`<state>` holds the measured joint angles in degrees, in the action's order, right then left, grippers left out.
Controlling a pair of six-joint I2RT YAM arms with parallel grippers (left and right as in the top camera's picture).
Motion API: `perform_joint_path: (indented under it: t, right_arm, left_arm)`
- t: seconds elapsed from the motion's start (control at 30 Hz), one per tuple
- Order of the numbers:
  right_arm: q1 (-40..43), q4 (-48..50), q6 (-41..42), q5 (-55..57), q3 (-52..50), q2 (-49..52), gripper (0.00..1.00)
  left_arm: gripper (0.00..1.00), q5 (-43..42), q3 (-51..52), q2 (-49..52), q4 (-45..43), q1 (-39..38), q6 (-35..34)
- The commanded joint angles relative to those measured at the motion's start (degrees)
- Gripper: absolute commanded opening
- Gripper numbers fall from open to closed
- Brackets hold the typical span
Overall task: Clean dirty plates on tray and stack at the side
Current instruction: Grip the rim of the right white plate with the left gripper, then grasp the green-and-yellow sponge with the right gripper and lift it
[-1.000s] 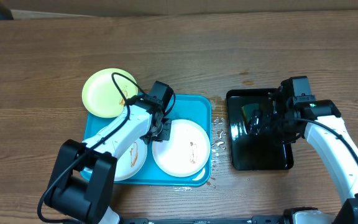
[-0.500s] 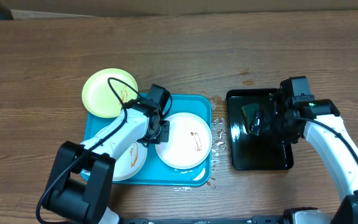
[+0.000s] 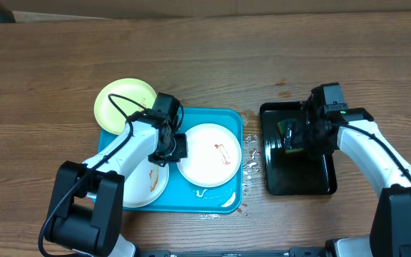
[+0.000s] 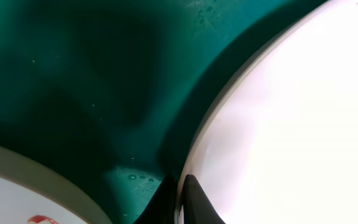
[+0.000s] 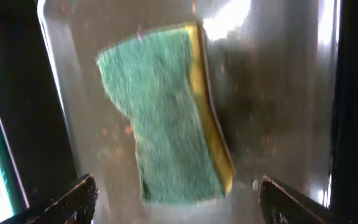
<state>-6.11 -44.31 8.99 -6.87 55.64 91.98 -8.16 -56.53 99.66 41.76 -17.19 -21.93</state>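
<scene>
On the turquoise tray [image 3: 216, 118], my left pincer [image 4: 179, 198] is pinching the left rim of the white plate [image 3: 209, 168] that lies toward the tray's right half. In the left wrist view the two dark fingertips [image 4: 194, 202] sit tight together with the plate's pale edge between them (I cannot tell whether that edge is raised off the tray floor or resting on it). A thin brown-red smear marks the plate's face.

A second white plate [image 3: 143, 189], also smeared, lies at the tray's near left corner, partly under my left arm. The yellow-green plate [image 3: 120, 103] sits at the far left corner, overlapping the tray's rim and reaching out over the wooden counter [image 3: 205, 57].

Well apart, on the right, a black tray [image 3: 298, 178] rests on the counter, with scattered water droplets [image 3: 251, 155] on the wood between the two trays. My right pincer [image 5: 178, 186] hangs over the black tray's far end with its fingers [image 5: 82, 194] spread wide. A sponge [image 5: 163, 112], green on its face with a yellow layer along one side, lies flat on the wet black surface just ahead of them and untouched (neither finger reaches it).
</scene>
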Motion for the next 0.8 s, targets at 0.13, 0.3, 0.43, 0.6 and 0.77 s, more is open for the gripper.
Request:
perform_joint_path:
  t: [0.13,0.3,0.43,0.6,0.77]
  right_arm:
    - [-0.33,1.64,-0.46,2.08,-0.22,4.63,0.81]
    - [-0.37,1.55,-0.46,1.01,-0.22,8.85,0.67]
    - [-0.37,1.05,-0.44,1.05,-0.20,10.54,0.29]
    - [-0.37,-4.94,-0.37,1.05,1.20,10.34,0.11]
    - [-0.37,-10.05,-0.20,1.01,4.68,10.34,0.64]
  left_arm:
    - [0.14,-0.28,1.18,1.18,-1.42,0.17,-0.37]
    - [0.28,-0.28,1.20,1.16,-1.75,0.17,-0.37]
    - [0.29,-0.26,1.18,1.16,-1.77,0.17,-0.37]
    - [0.31,-0.26,1.20,1.16,-1.79,0.17,-0.37]
    - [0.36,-0.26,1.20,1.16,-2.01,0.20,-0.37]
